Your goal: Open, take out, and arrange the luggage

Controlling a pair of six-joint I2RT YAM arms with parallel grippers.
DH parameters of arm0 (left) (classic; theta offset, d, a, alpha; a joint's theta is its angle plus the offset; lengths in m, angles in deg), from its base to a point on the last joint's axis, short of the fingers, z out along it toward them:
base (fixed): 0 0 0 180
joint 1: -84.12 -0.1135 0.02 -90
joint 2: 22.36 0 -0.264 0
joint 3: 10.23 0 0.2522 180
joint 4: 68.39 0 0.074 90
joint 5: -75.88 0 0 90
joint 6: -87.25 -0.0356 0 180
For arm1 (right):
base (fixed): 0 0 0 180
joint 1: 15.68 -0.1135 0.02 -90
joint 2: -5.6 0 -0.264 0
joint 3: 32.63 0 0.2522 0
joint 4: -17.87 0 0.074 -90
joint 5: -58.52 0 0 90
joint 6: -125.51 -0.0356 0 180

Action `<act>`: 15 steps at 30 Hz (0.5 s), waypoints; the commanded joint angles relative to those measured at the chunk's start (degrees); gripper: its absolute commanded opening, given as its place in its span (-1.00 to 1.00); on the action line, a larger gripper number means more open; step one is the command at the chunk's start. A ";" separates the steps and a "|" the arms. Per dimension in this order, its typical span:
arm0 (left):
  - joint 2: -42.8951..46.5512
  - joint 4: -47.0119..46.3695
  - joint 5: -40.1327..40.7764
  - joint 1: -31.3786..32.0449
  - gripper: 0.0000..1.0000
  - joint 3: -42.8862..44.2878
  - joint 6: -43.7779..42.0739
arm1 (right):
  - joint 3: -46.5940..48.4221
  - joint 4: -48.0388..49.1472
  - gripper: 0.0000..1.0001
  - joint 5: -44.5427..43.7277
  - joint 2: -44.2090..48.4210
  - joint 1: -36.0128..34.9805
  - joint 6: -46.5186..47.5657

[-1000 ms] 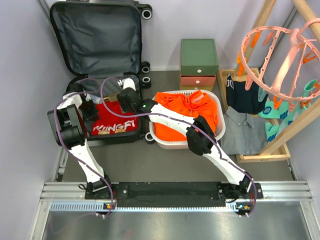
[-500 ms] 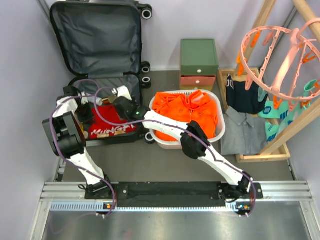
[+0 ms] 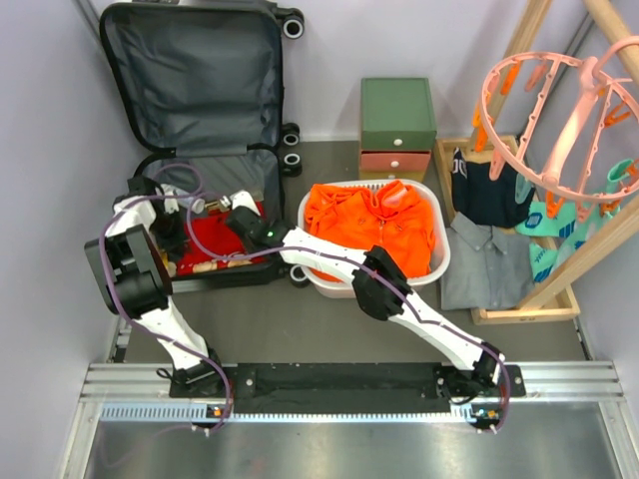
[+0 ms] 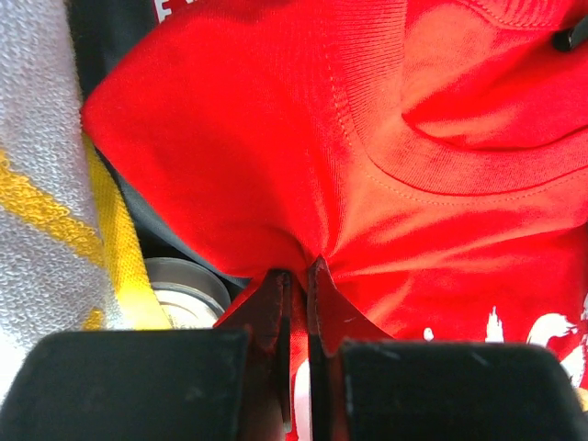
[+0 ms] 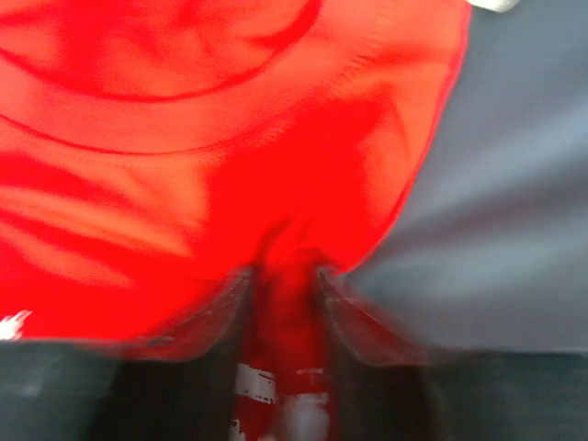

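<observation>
In the lower half of the open luggage (image 3: 190, 90), lid raised at the back | left gripper (image 4: 296, 292) pinched narrow on the red T-shirt (image 4: 276, 138) | right gripper (image 5: 283, 280) closing on another fold, view blurred | two-point hold likely meant to lift the shirt out spread, not bunched
</observation>
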 commanded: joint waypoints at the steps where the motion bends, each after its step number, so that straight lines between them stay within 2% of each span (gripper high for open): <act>1: 3.39 0.78 1.55 -0.94 -1.00 0.12 -1.94 | -1.79 -2.37 -0.73 6.48 -1.85 -0.93 2.11; 3: 3.74 -0.01 1.91 -1.03 -1.00 -0.14 -2.64 | -3.54 -0.62 -1.00 5.87 0.08 -0.93 2.38; 5: 3.74 -0.19 1.65 -0.94 -1.00 -0.23 -2.73 | -6.54 2.63 -1.00 5.77 2.89 -0.84 2.91; 9: 3.39 1.03 -0.45 -1.03 -1.00 1.08 -2.47 | -5.84 3.70 -1.00 7.17 5.80 -0.40 3.35; 15: 3.92 6.13 -6.08 -1.03 -1.00 8.55 -2.82 | -8.12 9.32 -1.00 11.40 15.02 2.14 0.97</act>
